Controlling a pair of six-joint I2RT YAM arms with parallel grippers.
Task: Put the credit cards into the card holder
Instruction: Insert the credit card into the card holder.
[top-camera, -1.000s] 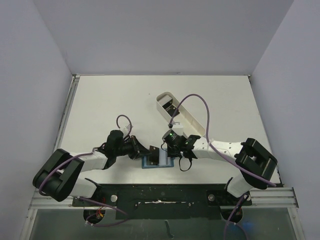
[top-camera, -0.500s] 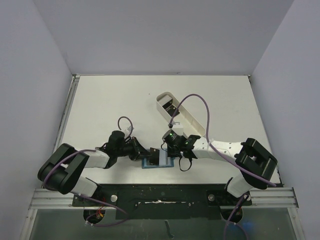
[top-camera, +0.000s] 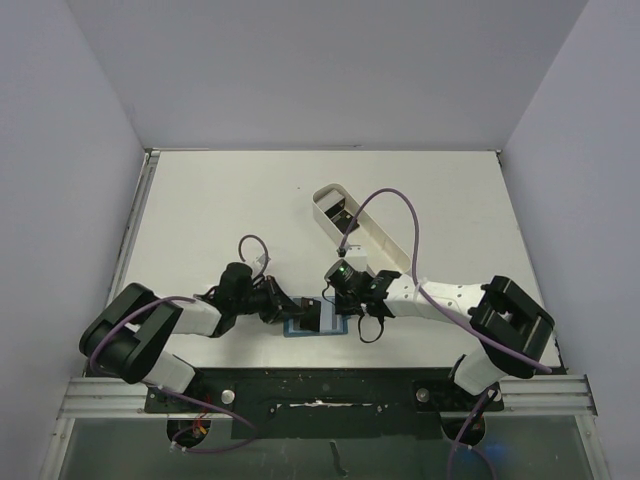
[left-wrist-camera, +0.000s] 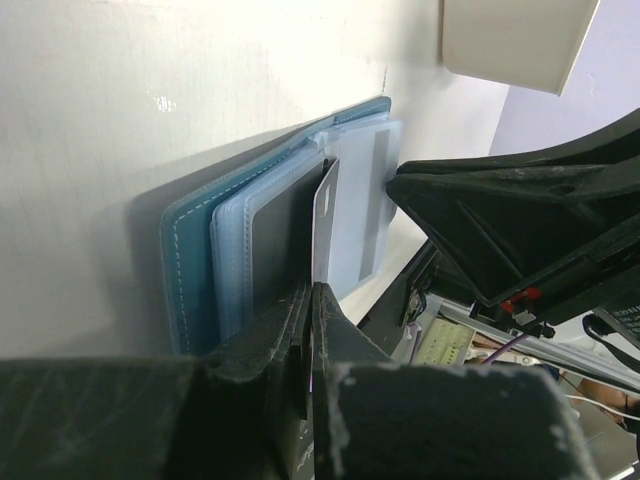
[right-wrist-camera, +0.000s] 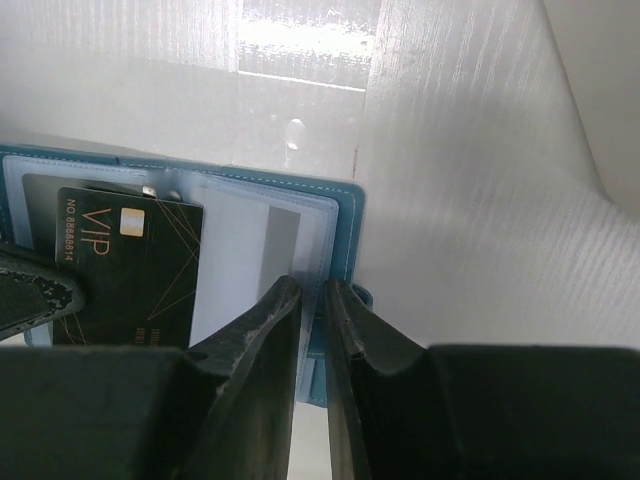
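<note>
Left gripper (left-wrist-camera: 310, 300) jaws clamp 1 black card (right-wrist-camera: 130, 262) over the open card holder (right-wrist-camera: 345, 230); right gripper (right-wrist-camera: 312, 300) jaws pinch its edge.

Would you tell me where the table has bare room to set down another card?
The far-left table, between its left edge and the tray, is bare; so is the far-right patch beyond the tray. The near centre is crowded: the left gripper and right gripper meet at the wallet.
</note>
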